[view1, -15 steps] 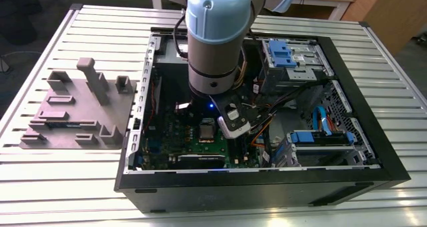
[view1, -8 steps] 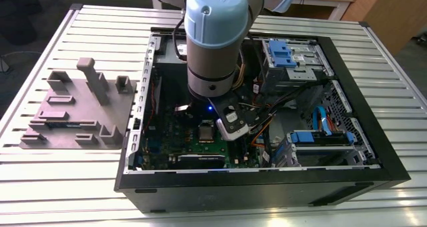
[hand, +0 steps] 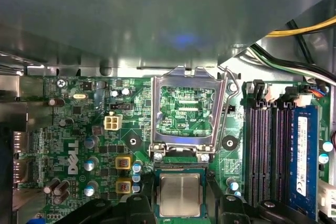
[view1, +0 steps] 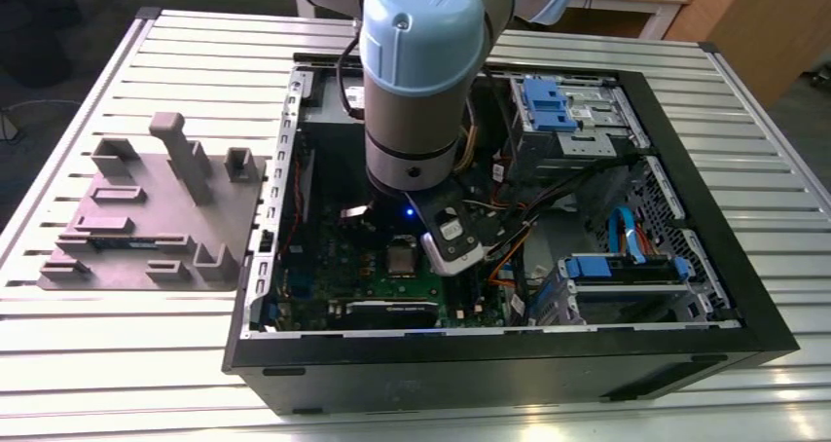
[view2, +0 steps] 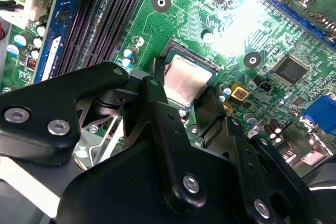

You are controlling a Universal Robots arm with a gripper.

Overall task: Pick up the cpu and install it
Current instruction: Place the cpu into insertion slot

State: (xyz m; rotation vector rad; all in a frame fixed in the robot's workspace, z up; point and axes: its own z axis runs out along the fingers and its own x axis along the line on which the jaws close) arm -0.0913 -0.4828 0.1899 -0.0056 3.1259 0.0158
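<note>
Got the pincer [view2: 184, 95] closed on the cpu [view2: 188, 80], pinching it across two opposite edges, black fingers [view2: 157, 103] hard up against each side. Holding it right at the socket [view2: 194, 59] on the motherboard [hand: 79, 129], silver top facing up, square to the socket outline in both wrist views. Can't tell whether fully seated or just above the contacts. Seeing the load frame [hand: 184, 75] flipped open, standing up just beside the socket, with bare board visible through its window. Seeing the memory slots [hand: 262, 150] near the socket on one side, with a blue memory stick [hand: 303, 150] alongside them. Also seeing a yellow cable [hand: 304, 28] among a few others near the end of the slots. Reaching down with the arm [view1: 413, 92] from above into the open computer case [view1: 520, 369], laid on its side on the slatted metal counter [view1: 130, 364]. Parked with the wrist over the board, in the half of the case towards the exterior view's left. Seeing drive bays [view1: 565, 121] with blue fittings in the other half, towards the exterior view's right. Noting a grey fixture block [view1: 143, 218] on the counter at the exterior view's left, just beside the case, well clear of the arm.
</note>
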